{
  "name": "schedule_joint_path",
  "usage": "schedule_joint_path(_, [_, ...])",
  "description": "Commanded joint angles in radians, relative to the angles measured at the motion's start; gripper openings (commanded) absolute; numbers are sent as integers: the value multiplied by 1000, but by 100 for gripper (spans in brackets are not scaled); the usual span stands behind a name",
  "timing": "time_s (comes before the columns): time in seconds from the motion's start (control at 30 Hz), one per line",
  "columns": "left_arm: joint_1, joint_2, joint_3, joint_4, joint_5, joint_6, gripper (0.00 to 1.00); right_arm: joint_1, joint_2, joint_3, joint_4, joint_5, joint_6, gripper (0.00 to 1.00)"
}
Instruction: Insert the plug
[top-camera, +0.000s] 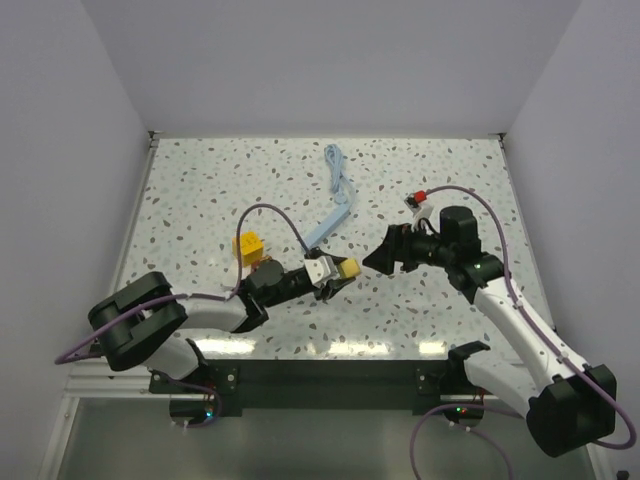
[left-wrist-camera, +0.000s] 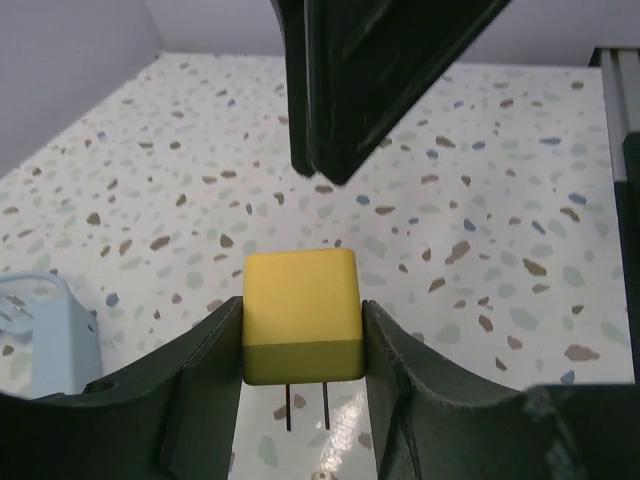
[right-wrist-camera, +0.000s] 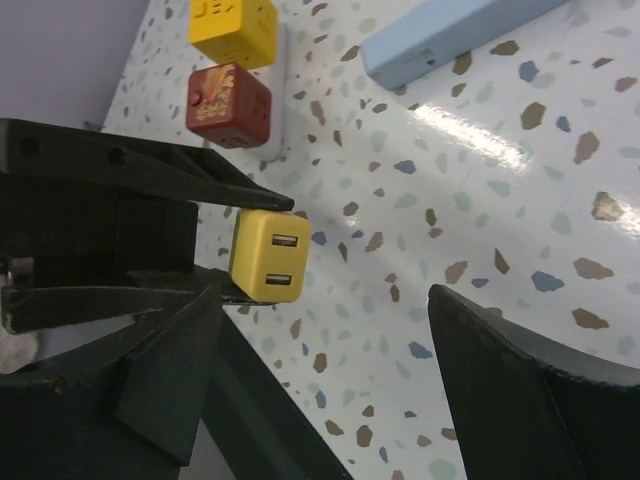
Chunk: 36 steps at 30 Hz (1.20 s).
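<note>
**Top view.** The left gripper (top-camera: 336, 271) was pinching a yellow plug (top-camera: 347, 268) above the speckled table (top-camera: 200, 180), near the middle of the work area. The right gripper (top-camera: 378, 258) faced it from the other side, just beside the plug, with its jaws spread. A blue power strip (top-camera: 328, 222) lay on the table beyond the left gripper, and its cable (top-camera: 338, 170) ran toward the far edge. A yellow cube (top-camera: 249, 244) sat beside the left arm's wrist. A small red-and-white item (top-camera: 420, 198) lay beyond the right gripper.

**Left wrist view.** The plug (left-wrist-camera: 300, 310) sat squarely between the two fingers (left-wrist-camera: 205, 370) of the left gripper, which pressed on its opposite sides. Two metal prongs (left-wrist-camera: 307, 405) projected from its underside, back toward the camera and clear of the table. A dark finger of the right gripper (left-wrist-camera: 370, 80) hung ahead of the plug and above it, not touching. The end of the power strip (left-wrist-camera: 40, 325) showed to the left of the gripper.

**Right wrist view.** The fingers (right-wrist-camera: 530, 390) of the right gripper stood wide apart with nothing between them. The plug (right-wrist-camera: 268, 255) was ahead of them, toward the left finger, showing a face with two slots. Dark fingers of the left gripper (right-wrist-camera: 150, 170) clamped it from above and below. Beyond it, the yellow cube (right-wrist-camera: 232, 25) and a red cube (right-wrist-camera: 228, 105) sat side by side on a white strip (right-wrist-camera: 280, 90). The power strip (right-wrist-camera: 450, 35) lay farther right.
</note>
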<state>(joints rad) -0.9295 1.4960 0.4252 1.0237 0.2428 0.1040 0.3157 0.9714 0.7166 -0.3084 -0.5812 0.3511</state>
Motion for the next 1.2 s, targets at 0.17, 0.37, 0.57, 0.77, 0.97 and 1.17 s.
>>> schedule_joint_path(0.17, [0, -123, -37, 190, -34, -9, 32, 6, 67, -57, 251, -242, 140, 84])
schedule_joint_path(0.37, [-2, -126, -40, 188, -45, 0, 32, 26, 95, -49, 304, -301, 178, 80])
schedule_joint_path(0.57, [-5, -132, -39, 182, -53, 6, 32, 43, 107, -46, 342, -318, 198, 73])
schedule_joint_path(0.77, [-28, -131, -28, 173, -60, 22, 32, 71, 135, -52, 384, -313, 210, 61])
schedule_joint_path(0.97, [-42, -114, -22, 167, -86, 31, 32, 82, 145, -60, 422, -327, 220, 48])
schedule_joint_path(1.17, [-43, -112, -31, 185, -108, 23, 32, 86, 170, -74, 405, -358, 207, 34])
